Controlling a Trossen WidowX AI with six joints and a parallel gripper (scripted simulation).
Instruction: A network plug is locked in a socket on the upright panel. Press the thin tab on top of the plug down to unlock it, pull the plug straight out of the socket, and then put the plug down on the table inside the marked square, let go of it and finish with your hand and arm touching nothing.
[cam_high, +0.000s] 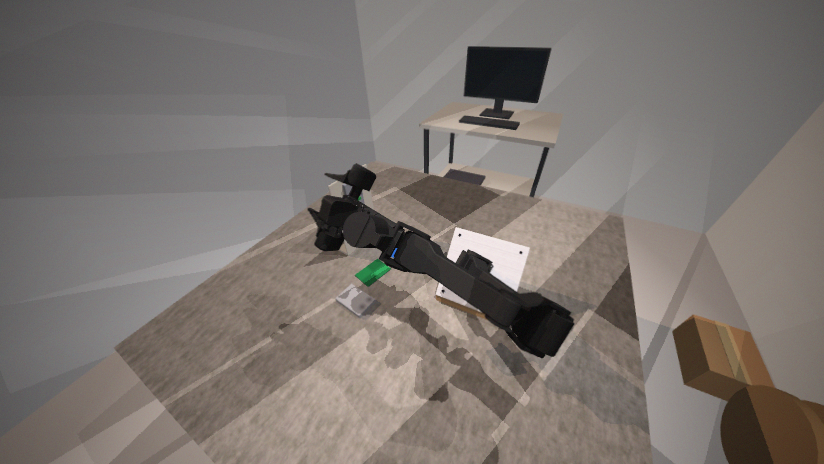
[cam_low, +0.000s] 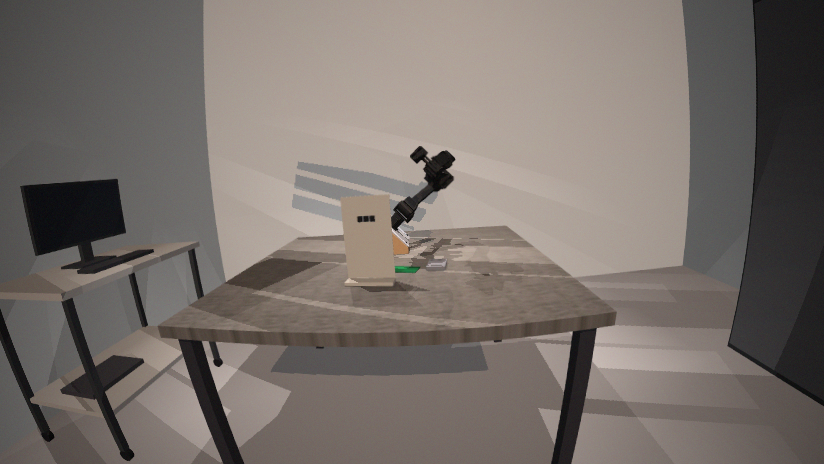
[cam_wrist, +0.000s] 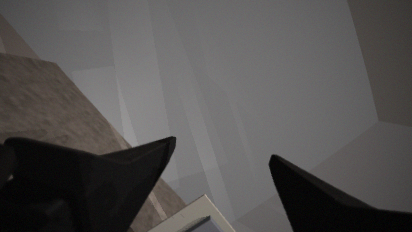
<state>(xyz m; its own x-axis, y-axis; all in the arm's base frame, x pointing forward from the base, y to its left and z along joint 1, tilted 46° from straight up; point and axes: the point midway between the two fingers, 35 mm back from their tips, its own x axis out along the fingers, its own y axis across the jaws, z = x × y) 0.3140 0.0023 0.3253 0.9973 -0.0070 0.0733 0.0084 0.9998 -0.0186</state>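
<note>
Panel (cam_high: 335, 189) (cam_low: 369, 247) (cam_wrist: 192, 211) below the open gripper (cam_high: 317, 193) (cam_low: 432, 167) (cam_wrist: 222, 150).
</note>
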